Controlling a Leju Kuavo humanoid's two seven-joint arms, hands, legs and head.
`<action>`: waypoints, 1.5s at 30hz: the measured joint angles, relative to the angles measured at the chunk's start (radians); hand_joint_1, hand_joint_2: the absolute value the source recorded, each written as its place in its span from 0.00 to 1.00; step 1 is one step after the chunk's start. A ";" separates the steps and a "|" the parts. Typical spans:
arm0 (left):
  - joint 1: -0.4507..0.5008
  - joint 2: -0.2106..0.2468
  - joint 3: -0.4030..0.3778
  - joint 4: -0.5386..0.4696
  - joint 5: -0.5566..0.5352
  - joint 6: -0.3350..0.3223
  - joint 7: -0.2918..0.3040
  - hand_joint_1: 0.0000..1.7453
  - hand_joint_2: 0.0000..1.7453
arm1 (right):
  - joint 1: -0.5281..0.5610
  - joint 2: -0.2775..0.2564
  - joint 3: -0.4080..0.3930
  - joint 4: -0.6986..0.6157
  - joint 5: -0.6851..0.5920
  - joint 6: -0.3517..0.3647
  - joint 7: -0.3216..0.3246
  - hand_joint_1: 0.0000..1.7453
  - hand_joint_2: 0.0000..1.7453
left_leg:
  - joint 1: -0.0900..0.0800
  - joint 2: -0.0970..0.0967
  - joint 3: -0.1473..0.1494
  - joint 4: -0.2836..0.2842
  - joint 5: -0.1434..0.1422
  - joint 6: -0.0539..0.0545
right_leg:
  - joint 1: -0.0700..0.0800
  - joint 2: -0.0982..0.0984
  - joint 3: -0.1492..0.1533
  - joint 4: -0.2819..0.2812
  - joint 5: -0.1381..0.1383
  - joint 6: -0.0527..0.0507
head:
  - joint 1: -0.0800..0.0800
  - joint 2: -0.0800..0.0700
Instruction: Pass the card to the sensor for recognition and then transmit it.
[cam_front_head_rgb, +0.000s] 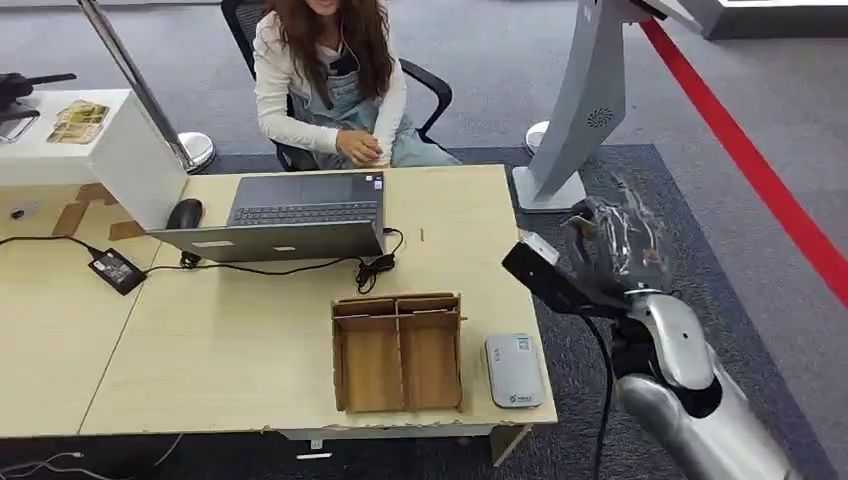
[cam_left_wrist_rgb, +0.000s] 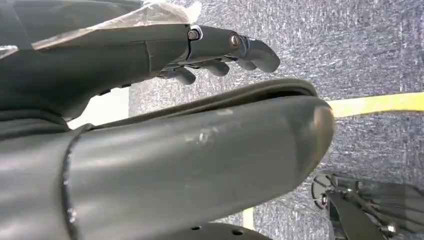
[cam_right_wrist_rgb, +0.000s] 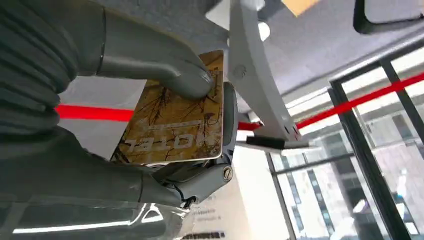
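A golden card (cam_right_wrist_rgb: 172, 120) printed with the word HOTEL is pinched in my right hand (cam_right_wrist_rgb: 90, 165), the thumb (cam_right_wrist_rgb: 160, 70) pressing on its face and the fingers behind it. In the head view my right hand (cam_front_head_rgb: 612, 245) is raised beyond the table's right edge, up and to the right of the grey-white card sensor (cam_front_head_rgb: 513, 370). The sensor lies flat near the front right corner of the wooden table (cam_front_head_rgb: 250, 350). My left hand (cam_left_wrist_rgb: 200, 47) hangs over grey carpet with nothing in it, its fingers stretched out.
A two-compartment cardboard box (cam_front_head_rgb: 398, 350) stands just left of the sensor. An open laptop (cam_front_head_rgb: 300, 215), a mouse (cam_front_head_rgb: 184, 213) and cables lie farther back. A person (cam_front_head_rgb: 330, 80) sits behind the table. A white stand (cam_front_head_rgb: 585, 110) rises right of the table.
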 joint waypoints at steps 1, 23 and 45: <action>-0.001 0.000 0.002 0.000 -0.001 0.000 -0.001 0.00 0.00 | 0.018 -0.004 0.002 0.000 -0.006 0.002 0.000 1.00 1.00 | 0.000 0.000 0.000 0.000 0.000 0.000 | 0.000 0.000 0.000 0.000 0.000 0.000 | 0.000 0.000; -0.006 -0.034 0.020 -0.003 -0.014 0.035 -0.008 0.00 0.00 | 0.090 0.039 0.129 0.102 -0.055 0.068 -0.011 1.00 1.00 | 0.001 0.000 -0.001 0.000 0.000 0.000 | 0.000 0.000 0.000 0.000 0.000 0.000 | 0.000 0.000; -0.007 -0.034 0.022 -0.004 -0.024 0.050 -0.011 0.00 0.00 | 0.075 0.129 0.241 0.327 -0.106 0.037 -0.061 1.00 1.00 | 0.000 0.000 -0.001 0.000 0.000 0.000 | 0.000 -0.001 0.000 0.000 0.000 0.000 | 0.000 0.000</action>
